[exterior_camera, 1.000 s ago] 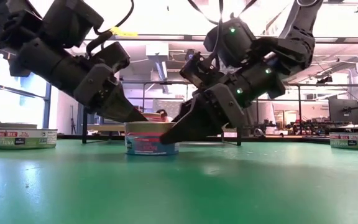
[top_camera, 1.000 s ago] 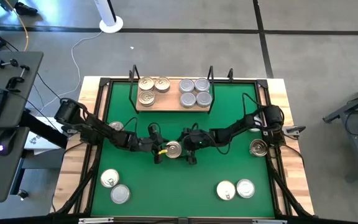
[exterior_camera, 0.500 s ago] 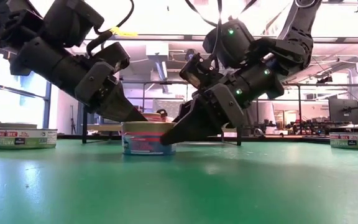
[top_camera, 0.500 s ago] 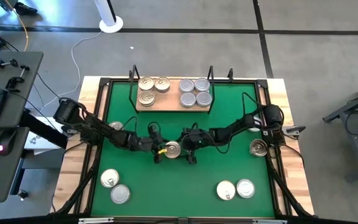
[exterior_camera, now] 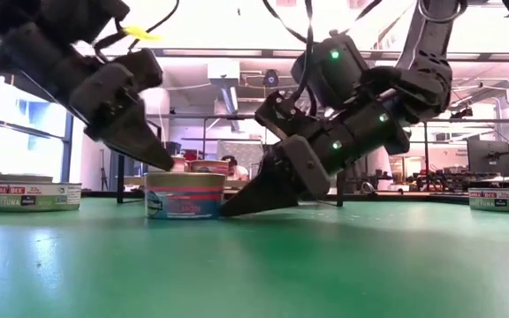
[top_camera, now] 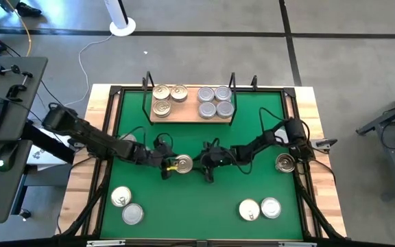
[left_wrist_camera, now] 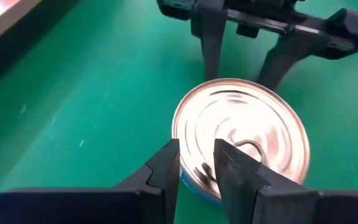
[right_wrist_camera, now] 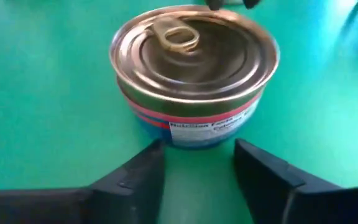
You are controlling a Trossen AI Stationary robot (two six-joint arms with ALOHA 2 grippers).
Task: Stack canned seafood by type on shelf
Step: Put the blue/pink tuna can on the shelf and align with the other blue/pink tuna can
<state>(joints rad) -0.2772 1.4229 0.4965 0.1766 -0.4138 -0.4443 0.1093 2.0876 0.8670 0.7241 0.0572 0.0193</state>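
A gold-lidded can [top_camera: 182, 164] of canned seafood stands flat on the green mat mid-table, its pull tab [right_wrist_camera: 179, 37] up. My left gripper [left_wrist_camera: 196, 149], nearly shut, is at the can's left side. My right gripper [right_wrist_camera: 197, 149] is open, with its tips on the mat just right of the can [exterior_camera: 184, 194], which lies beyond them. The shelf [top_camera: 191, 96] at the far edge holds three gold-lidded cans [top_camera: 164, 97] on its left half and several silver-lidded ones [top_camera: 216, 101] on its right. My left gripper has its two fingertips [left_wrist_camera: 222, 155] pinching the rim [left_wrist_camera: 188, 177] on the can's left side, one just inside it on the lid and the other outside the can. They slant down from the table's left. The can stays upright with its base on the mat.
Loose cans lie on the mat: two near left [top_camera: 125, 206], two near right [top_camera: 259, 208], one at the right edge [top_camera: 285, 162], and one under my left arm [top_camera: 127, 139]. A black frame borders the mat.
My left gripper has drawn back toward the table's left with its wrist rising. The can has slid left along the mat with it, still upright, and has come away from my right gripper's fingers, which have stayed low on the mat.
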